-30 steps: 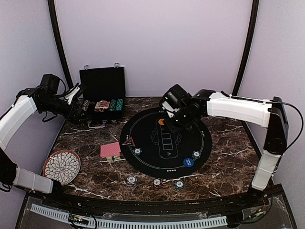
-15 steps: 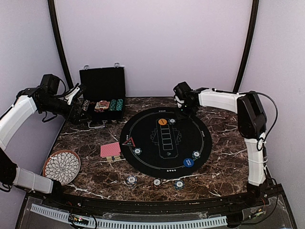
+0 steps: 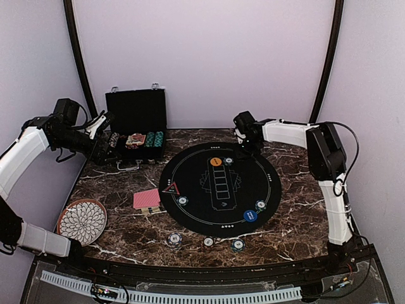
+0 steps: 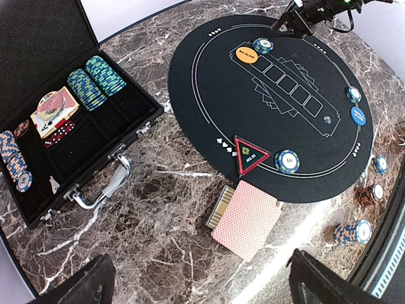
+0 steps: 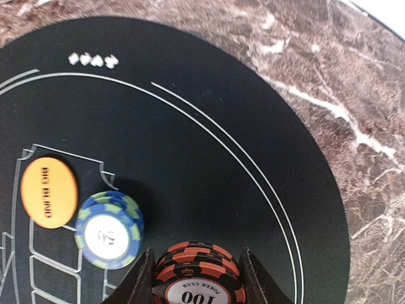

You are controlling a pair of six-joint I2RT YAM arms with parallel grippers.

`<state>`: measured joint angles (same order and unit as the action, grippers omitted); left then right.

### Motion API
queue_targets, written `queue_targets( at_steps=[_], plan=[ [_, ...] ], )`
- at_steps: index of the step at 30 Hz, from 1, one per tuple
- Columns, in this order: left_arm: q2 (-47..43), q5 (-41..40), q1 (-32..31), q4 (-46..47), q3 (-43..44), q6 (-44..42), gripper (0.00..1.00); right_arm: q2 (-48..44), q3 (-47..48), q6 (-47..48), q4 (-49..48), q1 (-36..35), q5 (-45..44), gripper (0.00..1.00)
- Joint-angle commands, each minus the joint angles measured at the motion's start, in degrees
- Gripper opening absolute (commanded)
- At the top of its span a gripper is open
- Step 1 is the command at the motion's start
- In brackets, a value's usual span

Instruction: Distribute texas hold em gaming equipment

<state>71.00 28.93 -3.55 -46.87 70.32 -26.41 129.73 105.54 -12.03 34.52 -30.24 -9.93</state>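
Top external: right arm [image 3: 288, 133] reaches over mat's far edge, fingers [image 5: 147, 278] clamping red chip stack [image 5: 199, 272]; left fingers [image 4: 76, 285] spread wide, empty.

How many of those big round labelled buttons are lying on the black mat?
2: the orange button near the far edge of the black mat, the blue button near its front right edge.

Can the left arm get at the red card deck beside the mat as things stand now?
Probably yes. The left gripper is open and empty, and the card deck lies flat on bare marble in its wrist view, beside the mat, with nothing on top or between. The case sits off to one side.
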Motion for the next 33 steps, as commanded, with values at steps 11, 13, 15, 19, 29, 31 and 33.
queue_targets(
  at_steps=[11, 13, 15, 19, 29, 31, 33],
  plan=[
    [-1.66, 0.42, -0.23, -1.45, 0.34, -0.90, 0.99, 5.06, 3.63, -0.70, -1.83, 0.97, 2.64, 0.15],
    [-1.66, 0.36, -0.23, -1.30, 0.38, -0.86, 0.99, 5.11, 3.27, -0.76, -1.87, 1.06, 2.54, 0.16],
    [-1.58, 0.41, -0.25, -1.38, 0.49, -0.94, 0.99, 4.72, 2.44, -0.80, -2.16, 1.13, 2.38, 0.17],
    [-1.51, 0.43, -0.23, -1.30, 0.51, -1.06, 0.99, 3.75, 0.47, -0.89, -3.09, 1.41, 2.45, 0.20],
    [-1.32, 0.50, -0.23, -1.47, 0.83, -0.88, 0.99, 3.58, 0.81, -0.30, -2.37, 2.27, 2.11, 0.52],
    [-1.32, 0.39, -0.23, -1.42, 0.66, -0.92, 0.99, 3.32, 0.81, -0.04, -2.37, 2.33, 1.94, 0.56],
    [-1.31, 0.40, -0.23, -1.39, 0.61, -0.90, 0.99, 3.05, 0.96, 0.14, -2.36, 2.29, 2.06, 0.57]
  ],
)
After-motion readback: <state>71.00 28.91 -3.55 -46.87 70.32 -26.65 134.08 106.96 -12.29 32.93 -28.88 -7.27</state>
